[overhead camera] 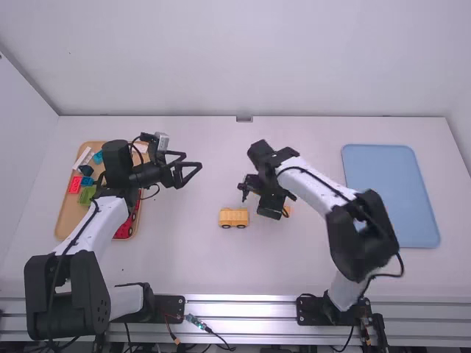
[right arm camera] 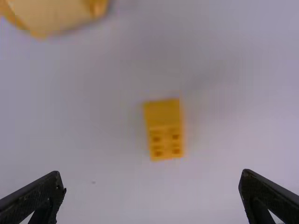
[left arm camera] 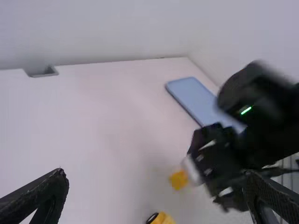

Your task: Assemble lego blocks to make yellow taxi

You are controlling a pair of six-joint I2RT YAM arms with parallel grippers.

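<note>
Clock-face directions as in the high view, twelve pointing away from the arm bases.

Left gripper [overhead camera: 193,161]: fingers spread, nothing between them.
Right gripper [overhead camera: 263,202]: low over the table's middle, fingers spread, nothing pinched.
Yellow block [right arm camera: 166,128]: studded at one end, on the table, just beside the right gripper at three to four o'clock, partly hidden by it in the high view.
Taxi body [overhead camera: 234,218]: yellow, on dark wheels, near the right gripper at eight o'clock; five o'clock from the left gripper.
Tan tray [overhead camera: 68,213]: eight to nine o'clock from the left gripper. Contents: white piece [overhead camera: 83,159], blue pieces [overhead camera: 98,157], red block [overhead camera: 75,184], green piece [overhead camera: 86,195], red wheeled piece [overhead camera: 123,229]. Left arm lies across it, hiding part.
Blue tray [overhead camera: 390,195]: three o'clock from the right gripper, well apart; right arm stands between tray and taxi body.
</note>
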